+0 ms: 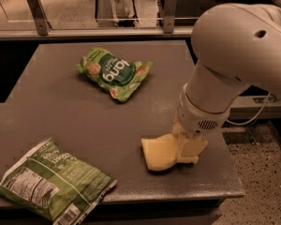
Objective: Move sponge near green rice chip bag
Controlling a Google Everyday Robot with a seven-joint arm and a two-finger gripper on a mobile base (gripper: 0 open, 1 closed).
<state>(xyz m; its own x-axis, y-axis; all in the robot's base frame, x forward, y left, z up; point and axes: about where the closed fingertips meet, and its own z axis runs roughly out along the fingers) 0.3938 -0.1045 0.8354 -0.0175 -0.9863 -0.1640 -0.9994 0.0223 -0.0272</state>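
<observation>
Table (pixel 61 111): sponge (pixel 157 154) under pincer (pixel 189 150), two bags (pixel 114 73) (pixel 54 179)

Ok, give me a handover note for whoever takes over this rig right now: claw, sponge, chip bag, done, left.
Claw: down on the right end of the pale yellow wavy-edged foam sponge, near the front right corner of the grey table.
Bright light-green crinkled rice chip bag: far centre of the table, well apart from the sponge.
Done: claw is at the sponge.
Left: carry it over beside the bag.

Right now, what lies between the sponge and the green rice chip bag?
Only bare tabletop lies between the sponge and the green rice chip bag, as the camera view shows. The gripper is down at the sponge.
</observation>
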